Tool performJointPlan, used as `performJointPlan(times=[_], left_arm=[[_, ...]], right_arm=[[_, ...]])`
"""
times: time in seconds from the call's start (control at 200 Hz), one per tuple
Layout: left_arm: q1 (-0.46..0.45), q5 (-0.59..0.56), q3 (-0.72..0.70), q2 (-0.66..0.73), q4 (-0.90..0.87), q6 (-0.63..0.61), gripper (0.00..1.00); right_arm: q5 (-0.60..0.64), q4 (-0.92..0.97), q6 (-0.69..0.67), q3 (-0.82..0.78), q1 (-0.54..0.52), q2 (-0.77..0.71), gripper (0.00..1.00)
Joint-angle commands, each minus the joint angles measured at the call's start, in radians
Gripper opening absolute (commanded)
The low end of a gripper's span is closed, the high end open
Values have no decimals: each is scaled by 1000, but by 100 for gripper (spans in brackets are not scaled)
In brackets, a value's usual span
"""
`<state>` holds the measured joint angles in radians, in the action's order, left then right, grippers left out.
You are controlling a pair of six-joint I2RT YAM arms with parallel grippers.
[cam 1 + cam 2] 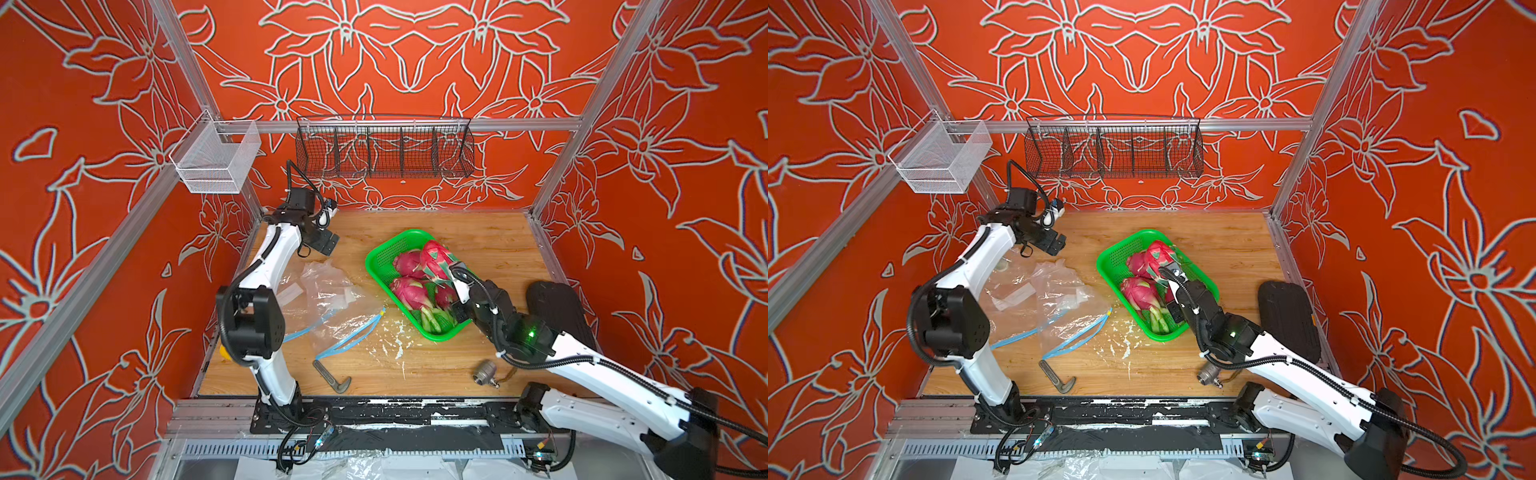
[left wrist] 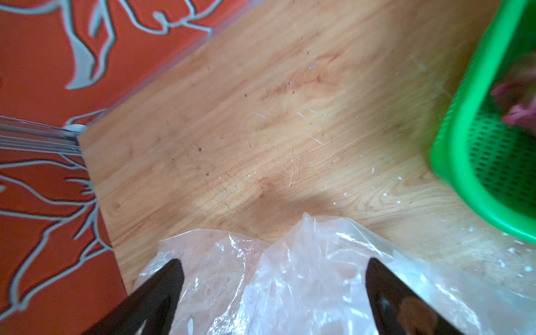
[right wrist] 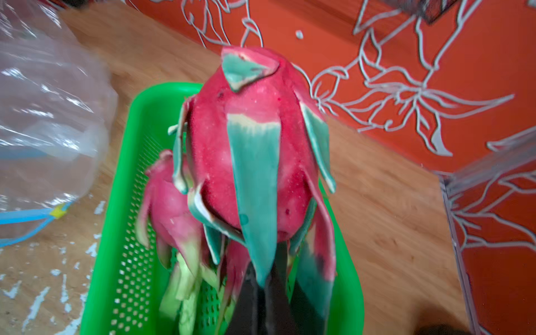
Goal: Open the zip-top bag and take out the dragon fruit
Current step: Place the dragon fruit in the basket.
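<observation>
Dragon fruit (image 1: 434, 258): four in all, every one inside the green basket (image 1: 376, 254). The basket sits on the desk (image 1: 478, 245), right of centre.
Near edge: a grey hook tool (image 1: 332, 378) and a metal fitting (image 1: 484, 372) lie loose, well apart from the fruit.
Zip-top bag (image 1: 328, 299): on the left half of the desk, flat and crumpled, with the blue zip track gaping toward the near edge. It looks empty.
Right gripper (image 3: 265, 290): jaws closed on a single teal scale at the base of the topmost fruit, over the basket. The fruit's body sits beyond the fingers, not between them. Cannot tell whether it rests on the fruits below.
Handling (judged): dense and fairly heavy for its size, with firm, waxy skin that is likely slick. The scales are thin flaps that could bend or tear under the full weight, so a one-scale pinch is weak.
Best hold (judged): across the widest part of the body, pads on bare pink skin between scales.
Left gripper (image 2: 274, 261): jaws wide apart and holding nothing, just over the bag's far edge, toward the far-left corner.
Status (judged): removal looks done apart from the fruit in the right gripper.
</observation>
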<state>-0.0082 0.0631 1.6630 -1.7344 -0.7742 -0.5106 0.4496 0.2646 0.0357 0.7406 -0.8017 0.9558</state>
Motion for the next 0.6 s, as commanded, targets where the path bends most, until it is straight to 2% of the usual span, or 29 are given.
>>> performJointPlan(times=[0.0,0.13,0.28,0.3,0.33,0.365,0.47,0.585,0.595], left_arm=[[4,58,-79,103,-77,35,97],[17,99,-238,228,11,75,97],[71,218,-379,291,89,160,97],[78,225,-390,291,94,170,97],[86,224,-409,288,105,187,97],[100,222,-432,287,124,208,97],[158,257,-528,313,206,269,97],[201,321,-687,410,344,313,97],[203,326,-693,421,355,315,97]], right_arm=[[-3,41,114,-19,59,42,0],[-46,29,135,-29,115,150,0],[-173,-56,98,-7,145,270,0],[-202,-67,88,2,146,282,5],[-236,-84,83,10,145,294,19],[-267,-84,75,23,145,301,31],[-271,-47,60,58,145,250,44],[-227,0,33,68,145,129,56],[-222,7,32,69,145,117,61]])
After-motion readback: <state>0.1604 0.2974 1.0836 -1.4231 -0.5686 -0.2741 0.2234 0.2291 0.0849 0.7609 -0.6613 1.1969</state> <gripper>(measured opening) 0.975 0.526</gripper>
